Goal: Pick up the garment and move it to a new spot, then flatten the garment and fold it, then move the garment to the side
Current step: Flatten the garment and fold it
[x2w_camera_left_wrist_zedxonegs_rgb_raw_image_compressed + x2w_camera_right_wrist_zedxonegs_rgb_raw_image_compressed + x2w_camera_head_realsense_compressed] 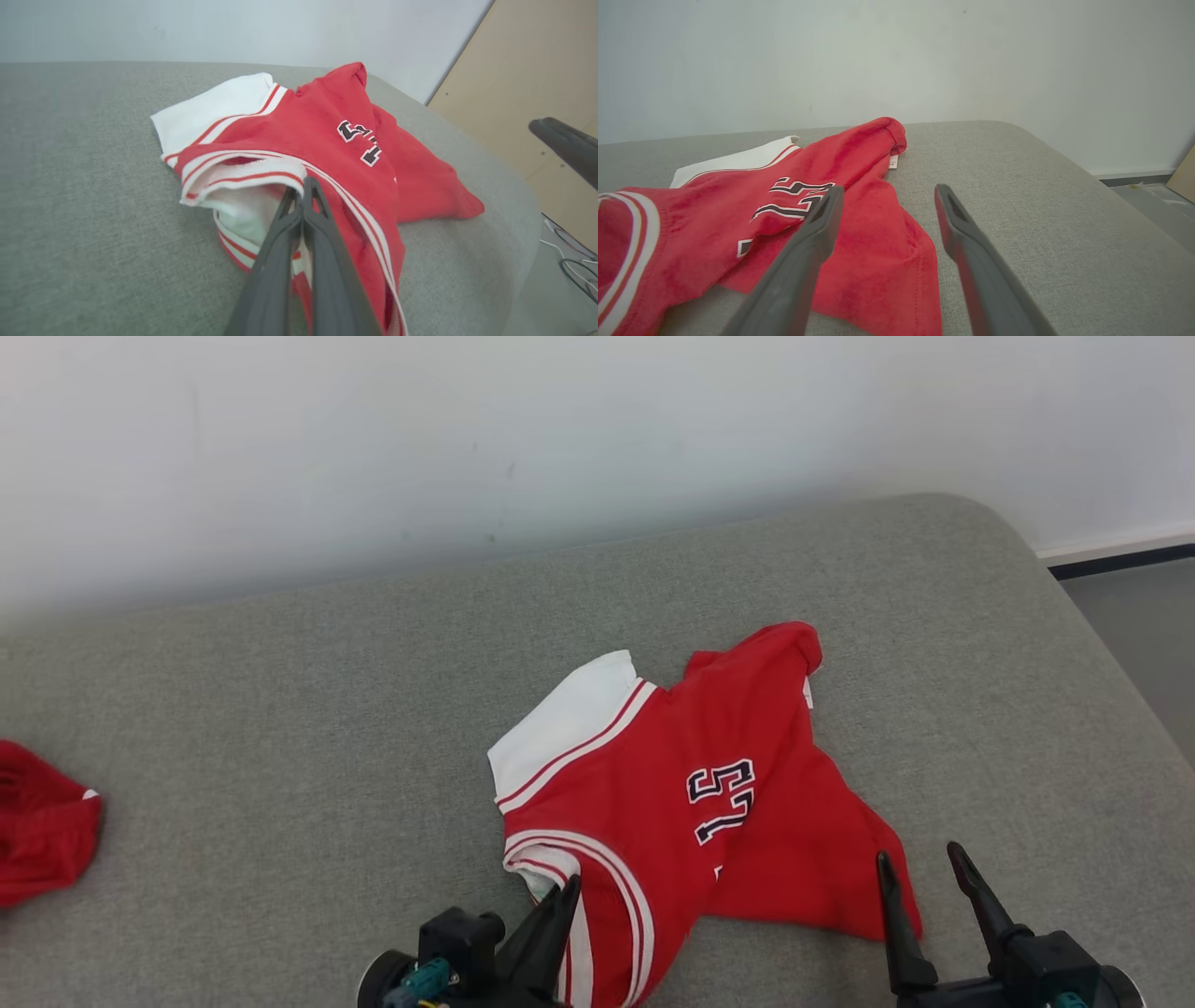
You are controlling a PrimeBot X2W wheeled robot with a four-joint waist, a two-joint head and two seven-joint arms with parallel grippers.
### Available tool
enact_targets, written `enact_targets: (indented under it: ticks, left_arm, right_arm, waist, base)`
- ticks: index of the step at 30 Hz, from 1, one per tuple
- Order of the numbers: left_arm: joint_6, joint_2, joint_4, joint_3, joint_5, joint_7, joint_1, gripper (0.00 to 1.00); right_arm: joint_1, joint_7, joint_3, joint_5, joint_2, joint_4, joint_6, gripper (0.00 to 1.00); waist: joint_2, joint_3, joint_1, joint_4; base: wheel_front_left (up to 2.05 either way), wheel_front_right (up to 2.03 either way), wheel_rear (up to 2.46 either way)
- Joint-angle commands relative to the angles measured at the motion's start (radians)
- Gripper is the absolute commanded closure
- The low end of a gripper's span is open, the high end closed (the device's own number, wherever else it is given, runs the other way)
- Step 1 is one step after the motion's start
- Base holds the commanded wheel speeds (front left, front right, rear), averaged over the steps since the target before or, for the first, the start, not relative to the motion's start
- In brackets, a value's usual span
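Observation:
The garment (672,793) is a red jersey with white sleeves, striped trim and a dark number. It lies crumpled on the grey cushioned surface (280,709), right of centre. My left gripper (565,889) is at its near left edge. In the left wrist view the two fingers (303,184) are pressed together on the striped white collar rim of the garment (299,135). My right gripper (920,863) stands open over the garment's near right corner. In the right wrist view the right gripper (887,193) has nothing between its fingers, and the red cloth (859,233) lies under the left finger.
Another red cloth (37,831) lies at the far left edge of the surface. A pale wall (467,448) runs behind it. The surface rounds off at the right, with floor (1139,616) beyond. A beige panel (537,84) and cables (574,270) stand to the right.

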Motion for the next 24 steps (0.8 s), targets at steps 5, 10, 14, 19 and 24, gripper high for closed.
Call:
enact_targets:
  ticks: [5, 10, 14, 19, 24]
  left_arm:
    - [0.001, 0.017, -0.14, 0.035, 0.035, -0.004, -0.023, 1.0]
    - [0.001, 0.073, -0.289, 0.089, 0.078, -0.004, -0.04, 1.0]
    - [0.01, 0.109, -0.346, 0.109, 0.093, -0.004, -0.02, 1.0]
    - [0.025, 0.154, -0.385, 0.143, 0.073, 0.008, 0.005, 1.0]
    - [0.022, 0.183, -0.351, 0.163, 0.066, 0.008, -0.033, 1.0]
  right_arm:
    - [0.013, -0.003, -0.014, -0.003, 0.003, 0.011, 0.002, 0.0]
    - [0.011, -0.003, -0.021, -0.013, 0.008, 0.013, 0.002, 0.0]
    - [0.007, -0.003, -0.028, -0.01, 0.01, 0.018, 0.002, 0.0]
    - [-0.001, -0.003, -0.035, -0.009, 0.014, 0.025, 0.002, 0.0]
    - [-0.029, -0.003, -0.023, -0.01, 0.015, 0.037, 0.002, 0.0]
  waist:
    - [0.0, -0.013, 0.0, 0.07]
    - [0.0, -0.018, 0.0, 0.142]
    - [0.0, -0.016, 0.0, 0.167]
    - [0.0, -0.003, 0.0, 0.182]
    - [0.0, 0.021, 0.0, 0.156]
  base:
    - [0.0, 0.0, 0.0]
    - [0.0, 0.0, 0.0]
    - [0.0, 0.0, 0.0]
    - [0.0, 0.0, 0.0]
    - [0.0, 0.0, 0.0]
